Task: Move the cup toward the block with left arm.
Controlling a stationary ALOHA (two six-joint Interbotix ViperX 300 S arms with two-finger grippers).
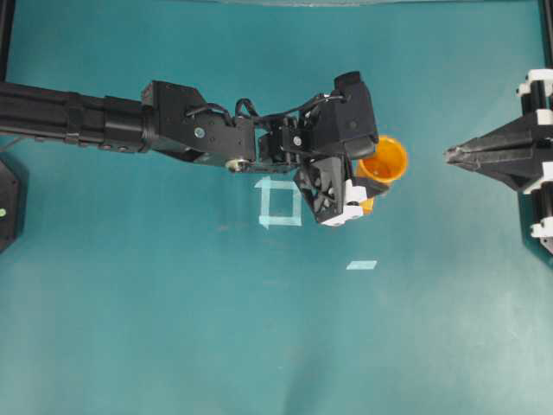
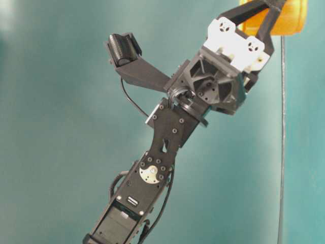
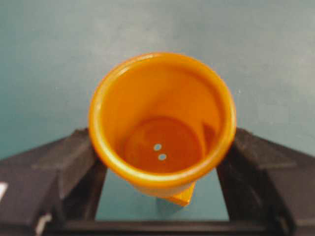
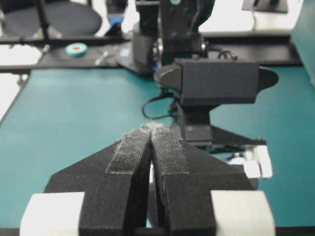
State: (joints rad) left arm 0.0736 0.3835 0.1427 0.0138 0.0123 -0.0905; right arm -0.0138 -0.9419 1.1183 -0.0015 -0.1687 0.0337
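Observation:
The yellow-orange cup [image 1: 384, 159] sits between the fingers of my left gripper [image 1: 373, 173], right of the table's middle. In the left wrist view the cup [image 3: 162, 123] fills the frame, tilted toward the camera, with a black finger [image 3: 74, 157] pressed on each side. The gripper is shut on it. The tiny orange block [image 3: 183, 197] shows just under the cup's near edge; from overhead only a sliver of the block [image 1: 368, 205] shows beside the white finger pads. The cup is also at the top right of the table-level view [image 2: 287, 20]. My right gripper [image 1: 449, 156] is shut and empty, at the right, pointing at the cup.
A pale blue tape square [image 1: 280, 203] lies under the left wrist. A tape strip [image 1: 362, 264] lies nearer the front. The left arm [image 1: 104, 117] spans the table from the left edge. In the right wrist view the left wrist camera housing [image 4: 216, 81] stands ahead of the right gripper [image 4: 150, 129].

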